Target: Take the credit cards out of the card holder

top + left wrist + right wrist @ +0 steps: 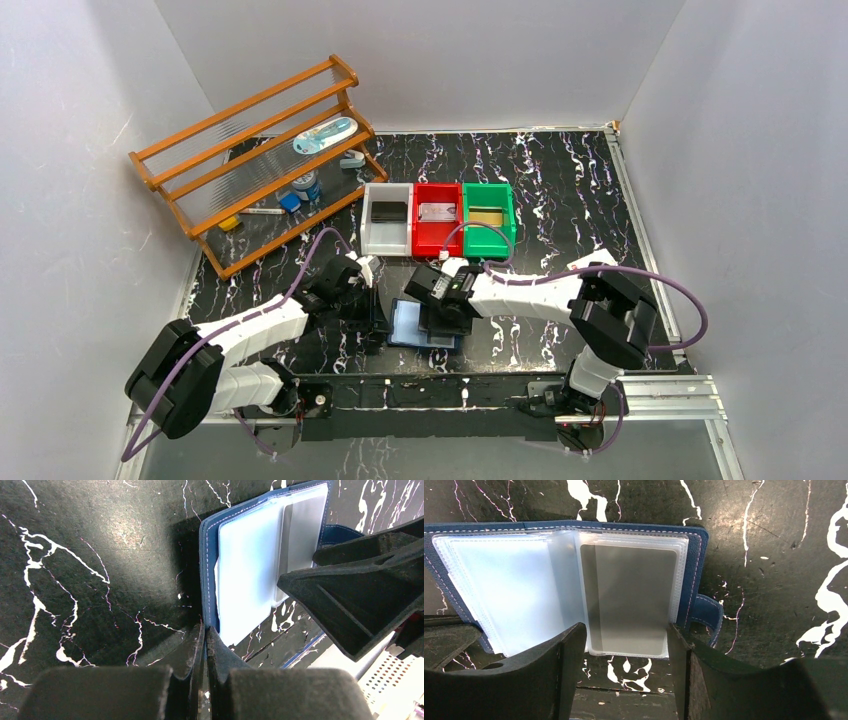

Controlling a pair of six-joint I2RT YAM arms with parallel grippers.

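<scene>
While the left gripper [205,635] rests, jaws together, at the edge of the navy bifold card holder [499,526], the right gripper [625,630], jaws apart, straddles its silvery-grey plastic card [634,580], lying lengthwise toward them.

Small bifold card holder [410,325] [696,560] [209,575], dark navy outside with pale stitching, lies opened flat on the black marbled table [560,190] near its front edge. Its light-blue translucent pockets face up. A navy closure tab [709,615] protrudes from one side. One silvery-grey rectangular plastic card [634,600] [300,525] sits fully inside the top clear pocket of one half. Well apart from the holder, a black card [389,211] lies in the white bin [372,235], a silvery card [437,212] in the red bin [420,240], and a gold card [486,216] in the green bin [505,235].
</scene>
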